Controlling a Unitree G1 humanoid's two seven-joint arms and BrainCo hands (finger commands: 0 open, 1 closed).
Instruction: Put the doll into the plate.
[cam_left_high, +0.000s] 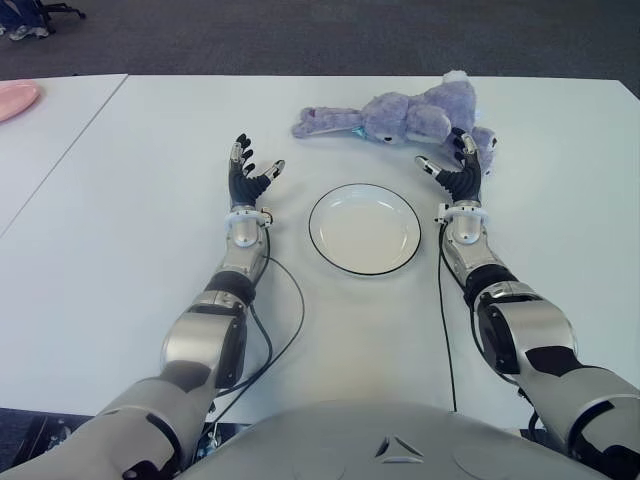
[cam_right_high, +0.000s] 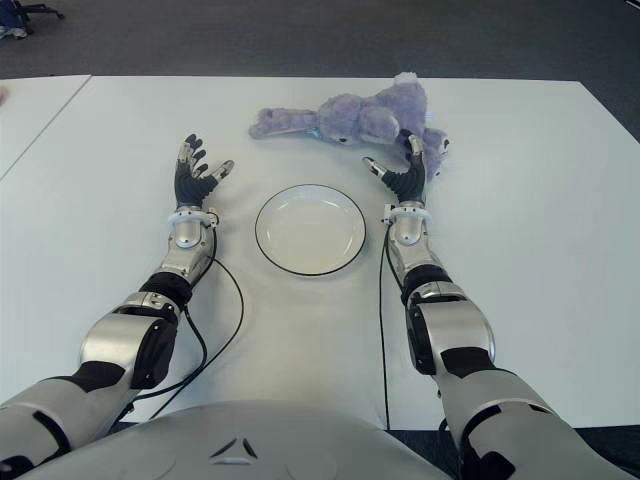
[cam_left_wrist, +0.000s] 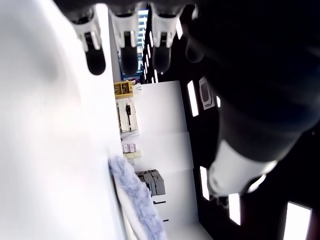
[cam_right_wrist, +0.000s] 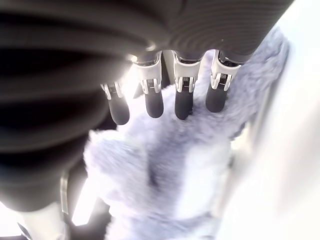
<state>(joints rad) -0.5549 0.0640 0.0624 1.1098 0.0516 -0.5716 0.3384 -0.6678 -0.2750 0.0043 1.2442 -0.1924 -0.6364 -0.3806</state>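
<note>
White tables (cam_left_high: 130, 250), dark carpet floor (cam_left_high: 300, 35)

place: office or lab | cues: white tables (cam_left_high: 150, 200), grey carpet (cam_left_high: 300, 35) (chair base far-left)

Head stereo pair overlooks table (cam_left_high: 120, 230); wrist cameras close behind own fingers (cam_right_wrist: 182, 102).

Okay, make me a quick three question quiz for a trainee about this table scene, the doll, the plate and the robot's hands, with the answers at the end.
1. True or false: the purple doll already lies in the plate.
2. Which hand is nearest the doll? A) left hand B) right hand
3. Fill in: the plate shows on the white table between the two ____.

Key:
1. False; the doll lies on the table beyond the plate, which holds nothing.
2. B; its open fingers are right by the doll, not closed on it.
3. hands.
</note>
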